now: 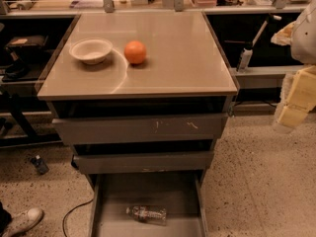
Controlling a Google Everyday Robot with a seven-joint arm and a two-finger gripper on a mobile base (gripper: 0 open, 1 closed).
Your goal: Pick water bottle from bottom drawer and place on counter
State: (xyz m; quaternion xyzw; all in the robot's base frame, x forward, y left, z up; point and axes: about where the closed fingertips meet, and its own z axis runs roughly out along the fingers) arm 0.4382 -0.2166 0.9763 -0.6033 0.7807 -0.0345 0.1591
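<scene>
The water bottle (146, 214) is small and clear with a pale label. It lies on its side on the flat grey floor of the open bottom drawer (106, 206), near the drawer's front. The counter (187, 58) is the glossy beige top of the grey cabinet, above the drawers. My gripper (295, 100) shows as cream-yellow parts at the right edge of the camera view, beside the cabinet at about the height of the counter's front edge. It is far above and to the right of the bottle and holds nothing that I can see.
A white bowl (91, 50) and an orange (135, 52) sit on the counter's left half. Two shallower drawers (140, 127) stand slightly open above the bottom one. A white squeeze bottle (245, 58) stands to the right. A shoe (22, 220) and a cable (74, 212) lie on the floor at the left.
</scene>
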